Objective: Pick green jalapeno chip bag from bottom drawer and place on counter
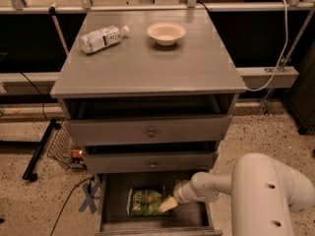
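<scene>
Down in the bottom drawer, the claw is hanging low at the right edge of the bag, touching it or just beside it; it is wide apart. The bag is lying flat on the drawer floor, so the grasp is looking like the step in hand, not yet done. Next it is calling for a firm pinch on that edge, then a lift up to the desk, keeping off the bottle and bowl there.
</scene>
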Motion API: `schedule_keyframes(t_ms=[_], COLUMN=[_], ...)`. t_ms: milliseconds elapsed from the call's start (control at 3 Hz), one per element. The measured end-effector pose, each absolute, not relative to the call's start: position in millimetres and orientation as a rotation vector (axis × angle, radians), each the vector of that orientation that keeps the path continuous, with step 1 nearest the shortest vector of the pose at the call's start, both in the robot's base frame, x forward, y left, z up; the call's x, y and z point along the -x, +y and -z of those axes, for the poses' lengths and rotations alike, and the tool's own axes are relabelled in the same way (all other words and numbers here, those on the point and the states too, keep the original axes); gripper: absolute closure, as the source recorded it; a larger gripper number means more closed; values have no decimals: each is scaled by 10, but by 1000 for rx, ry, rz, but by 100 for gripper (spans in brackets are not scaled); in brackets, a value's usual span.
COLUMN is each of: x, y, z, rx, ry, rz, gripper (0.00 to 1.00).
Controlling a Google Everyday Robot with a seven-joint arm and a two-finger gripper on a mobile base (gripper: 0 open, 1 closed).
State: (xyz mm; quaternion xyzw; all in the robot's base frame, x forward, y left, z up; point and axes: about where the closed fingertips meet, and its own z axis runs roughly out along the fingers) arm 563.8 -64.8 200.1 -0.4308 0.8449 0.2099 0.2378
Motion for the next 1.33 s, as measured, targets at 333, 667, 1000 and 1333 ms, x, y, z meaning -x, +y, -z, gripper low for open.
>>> schedule_keyframes(t_ms=[333,667,1000,1333], x=[-5677,-5690,-5734,-5825], y=[-552,-474,-390,-93], z=[-1863,-1748,-1641,-1349], rx=[1192,1187,1183,1217], ry=[2305,2287,2269,2245], rz=[-553,-568,-605,-698], gripper=[0,0,0,0])
